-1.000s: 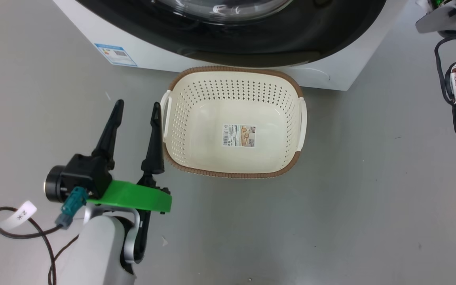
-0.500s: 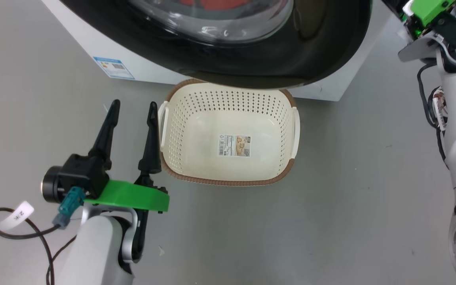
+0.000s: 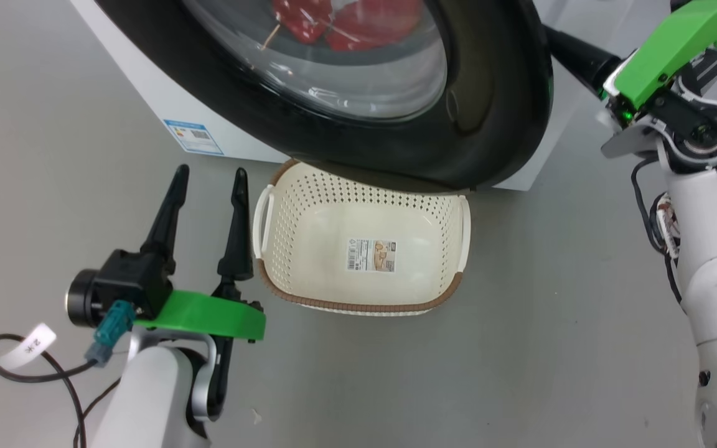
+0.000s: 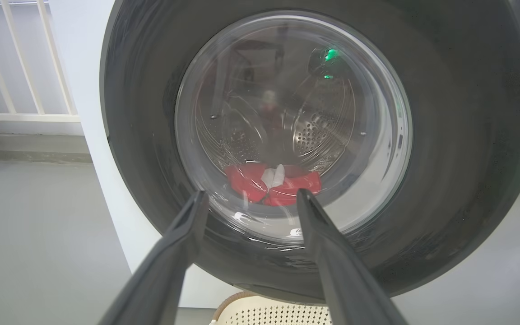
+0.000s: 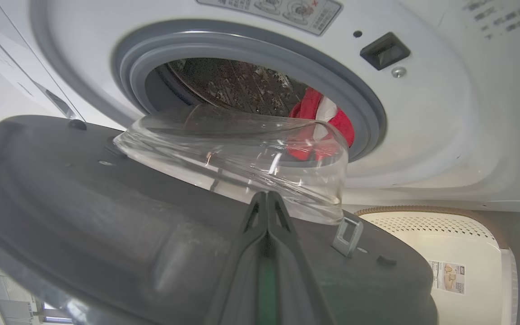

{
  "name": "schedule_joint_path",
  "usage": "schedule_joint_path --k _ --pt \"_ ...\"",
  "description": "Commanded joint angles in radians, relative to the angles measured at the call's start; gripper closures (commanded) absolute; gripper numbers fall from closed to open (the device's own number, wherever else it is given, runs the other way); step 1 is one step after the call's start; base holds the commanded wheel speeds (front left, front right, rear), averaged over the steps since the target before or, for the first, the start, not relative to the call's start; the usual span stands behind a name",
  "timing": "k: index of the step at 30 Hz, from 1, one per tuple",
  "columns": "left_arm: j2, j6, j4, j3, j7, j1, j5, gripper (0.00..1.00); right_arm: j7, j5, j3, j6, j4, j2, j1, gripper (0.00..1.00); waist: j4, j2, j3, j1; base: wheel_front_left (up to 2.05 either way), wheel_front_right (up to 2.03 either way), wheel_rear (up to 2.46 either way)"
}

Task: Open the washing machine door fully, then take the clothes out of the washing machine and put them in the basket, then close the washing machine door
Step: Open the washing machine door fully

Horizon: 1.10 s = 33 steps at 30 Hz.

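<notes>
The washing machine door [image 3: 489,93] stands partly swung out from the washing machine [image 3: 159,93]. The right gripper [image 5: 266,198] is behind the door, on its inner side. Its two dark fingers are pressed together with nothing between them, and the tip reaches the foot of the glass bowl, just beside the door's small metal latch hook. Whether the fingers actually touch the door I cannot tell.

The left gripper [image 3: 210,173] hangs in front of the door, with its fingers spread wide and empty. In the left wrist view these fingers frame the door's window.

The clothes [image 5: 327,122] lie behind the door in the drum – soft, crumpled bright red fabric with a white piece on top. They show through the window from the front and past the door's edge from the inner side.

The door's outer ring is broad, glossy and black. Its inner face [image 5: 106,216] is matt grey, and the bowl is clear and bulging. A grey rubber gasket rings the perforated steel drum.

The basket [image 3: 358,306] – cream perforated plastic with a brown ribbed rim – sits on the floor under the door's lower edge. It holds nothing but a sticker.
</notes>
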Motion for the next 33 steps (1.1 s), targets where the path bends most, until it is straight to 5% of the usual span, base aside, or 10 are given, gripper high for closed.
schedule_joint_path --k 1,33 --pt "0.026 0.003 -0.021 0.028 -0.008 0.017 0.009 0.00 0.012 0.010 0.031 0.008 -0.043 0.038 0.011 1.00 0.008 0.0000 -0.016 0.0000 0.00 0.00 0.00" --pt "0.026 0.009 -0.012 0.038 -0.008 0.107 0.033 0.00 0.076 0.133 0.127 0.008 -0.225 0.039 0.300 1.00 0.127 0.0000 -0.200 0.0000 0.00 0.00 0.00"
